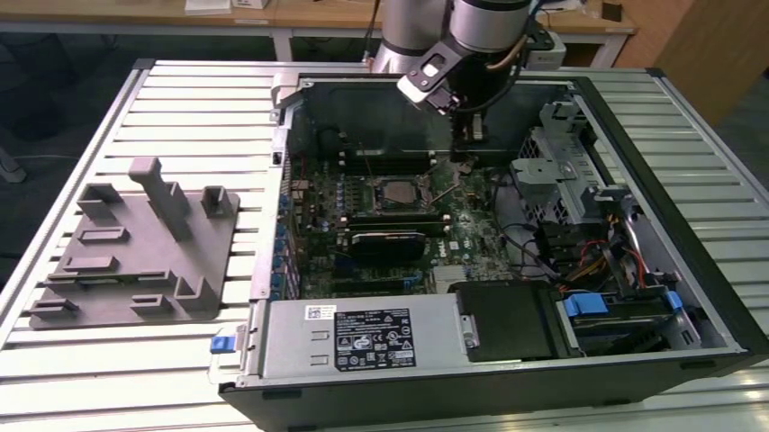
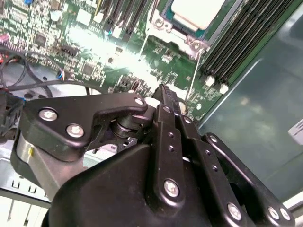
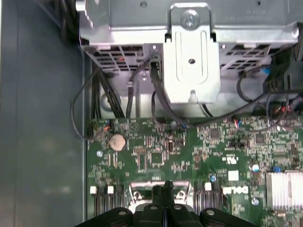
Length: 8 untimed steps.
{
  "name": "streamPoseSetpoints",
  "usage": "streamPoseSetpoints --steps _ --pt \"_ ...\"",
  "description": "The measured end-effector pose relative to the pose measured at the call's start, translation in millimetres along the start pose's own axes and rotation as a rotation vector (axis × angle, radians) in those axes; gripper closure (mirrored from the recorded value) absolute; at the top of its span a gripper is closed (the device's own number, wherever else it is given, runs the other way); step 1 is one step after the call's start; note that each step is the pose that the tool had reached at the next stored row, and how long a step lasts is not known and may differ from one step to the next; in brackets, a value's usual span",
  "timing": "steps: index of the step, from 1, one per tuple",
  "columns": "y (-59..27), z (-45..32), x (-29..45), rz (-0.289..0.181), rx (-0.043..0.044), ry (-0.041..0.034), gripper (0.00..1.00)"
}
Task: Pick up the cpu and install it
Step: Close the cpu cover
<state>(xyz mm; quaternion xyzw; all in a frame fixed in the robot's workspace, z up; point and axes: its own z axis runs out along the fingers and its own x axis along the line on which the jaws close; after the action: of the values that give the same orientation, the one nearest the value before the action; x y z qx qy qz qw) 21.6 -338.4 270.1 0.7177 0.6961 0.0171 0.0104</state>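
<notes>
An open computer case is being shown lying on its side on a slatted metal desk, with its green motherboard facing upward. The arm's end effector is being held low inside the case, above the motherboard and near the middle of the board, slightly toward the exterior view's right. In both wrist views its fingers are being pressed together into a narrow, closed tip, and nothing is being gripped between them. The cpu, a pale silvery square, is lying within the socket frame on the motherboard, near the fingertips but apart from them. A grey fixture tray with upright posts is resting on the desk beside the case, on the exterior view's left, well apart from the end effector.
</notes>
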Motion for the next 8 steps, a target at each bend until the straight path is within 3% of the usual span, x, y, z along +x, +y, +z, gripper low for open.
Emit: streamPoseSetpoints --steps 8 --pt "12.9 0.5 0.4 0.000 0.0000 0.0000 0.89"
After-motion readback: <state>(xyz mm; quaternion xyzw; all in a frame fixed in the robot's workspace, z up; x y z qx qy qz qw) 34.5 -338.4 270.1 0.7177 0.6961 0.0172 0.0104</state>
